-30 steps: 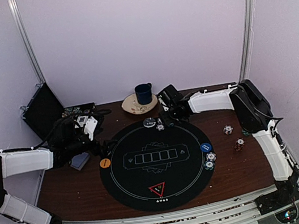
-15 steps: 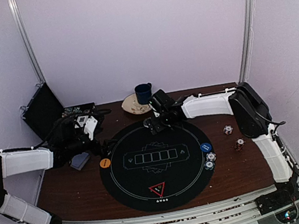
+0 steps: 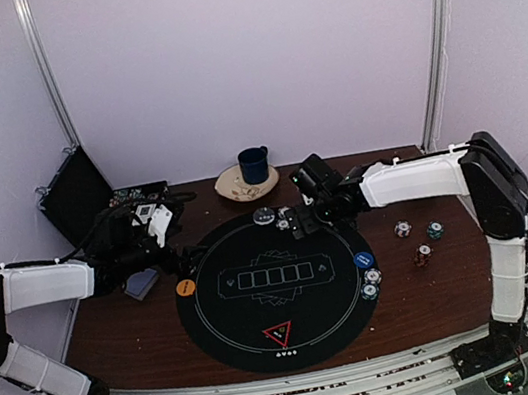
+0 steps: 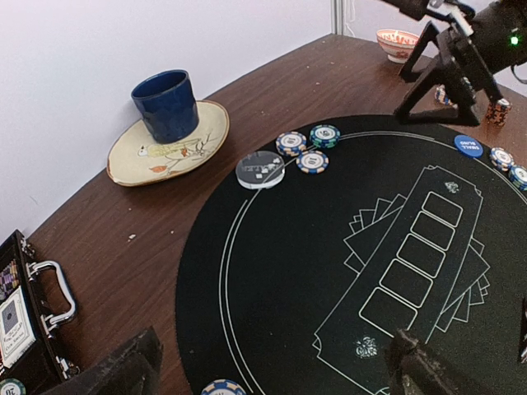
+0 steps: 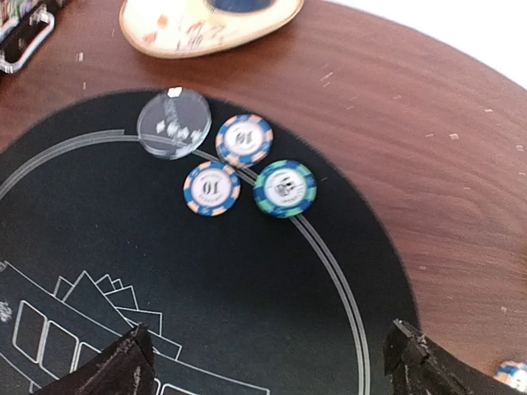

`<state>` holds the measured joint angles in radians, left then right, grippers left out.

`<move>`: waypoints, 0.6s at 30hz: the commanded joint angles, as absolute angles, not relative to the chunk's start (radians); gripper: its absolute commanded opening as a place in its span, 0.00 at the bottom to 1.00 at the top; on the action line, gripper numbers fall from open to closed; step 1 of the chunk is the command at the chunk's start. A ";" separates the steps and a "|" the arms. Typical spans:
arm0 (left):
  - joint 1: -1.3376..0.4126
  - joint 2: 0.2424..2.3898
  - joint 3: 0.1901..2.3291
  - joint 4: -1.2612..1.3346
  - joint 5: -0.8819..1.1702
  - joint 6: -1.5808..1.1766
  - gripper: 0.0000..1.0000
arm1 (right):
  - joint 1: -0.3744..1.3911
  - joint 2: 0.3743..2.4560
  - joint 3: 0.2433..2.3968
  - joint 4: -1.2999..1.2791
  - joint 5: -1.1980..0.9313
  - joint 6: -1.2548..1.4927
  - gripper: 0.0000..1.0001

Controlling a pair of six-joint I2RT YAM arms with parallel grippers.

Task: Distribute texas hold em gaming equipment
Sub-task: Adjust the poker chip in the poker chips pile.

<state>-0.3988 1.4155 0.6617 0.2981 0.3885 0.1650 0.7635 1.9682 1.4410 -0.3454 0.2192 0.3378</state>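
Observation:
Three striped poker chips lie beside a clear round button disc at the far edge of the round black mat. My right gripper hovers just near of them, open and empty; from above the right gripper is at the mat's far rim. My left gripper is open and empty over the mat's left side. The orange disc, blue disc, triangle marker and two chips lie on the mat. Grey-blue cards lie left of it.
A dark blue mug stands on a cream plate behind the mat. An open black case with chips sits at the far left. Three loose chips lie on the wood at right. A red-patterned bowl is beyond.
My right gripper's jaws have spread wide and it has drawn back rightward from the far-edge chips, its elbow swinging right. The left arm has stayed still.

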 commanded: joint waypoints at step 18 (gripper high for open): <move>-0.394 1.431 0.690 0.332 0.392 0.164 0.98 | 0.762 1.988 1.484 -0.351 0.251 0.446 0.94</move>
<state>-0.3988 1.4246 0.6628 0.2970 0.3889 0.1650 0.7414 1.8618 1.3407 -0.3225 0.2913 0.4511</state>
